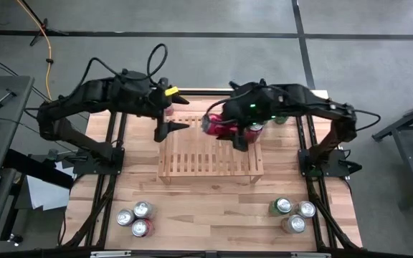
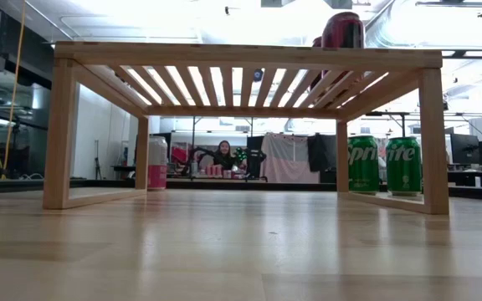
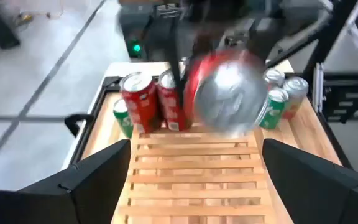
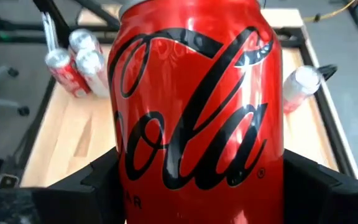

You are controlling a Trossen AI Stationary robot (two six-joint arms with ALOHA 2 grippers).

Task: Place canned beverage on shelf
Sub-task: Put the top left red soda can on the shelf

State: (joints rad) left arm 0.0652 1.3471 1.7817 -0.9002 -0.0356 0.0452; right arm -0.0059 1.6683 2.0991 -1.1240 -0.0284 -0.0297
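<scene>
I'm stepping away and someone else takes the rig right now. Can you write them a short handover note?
Right gripper: shut on a red cola can, held over the shelf's back edge.
Left gripper: open, empty, at the shelf's back left corner.
Two red cans stand ungripped on the shelf.
Other cans: a group of three at front left, another three at front right, more behind the shelf.
Left to do: set the held can down on the slats and release.

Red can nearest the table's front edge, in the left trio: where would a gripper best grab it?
Probably around the round side wall of the red aluminium can, coming from the front edge. It stands upright, and two silver-topped cans crowd its far side.
</scene>
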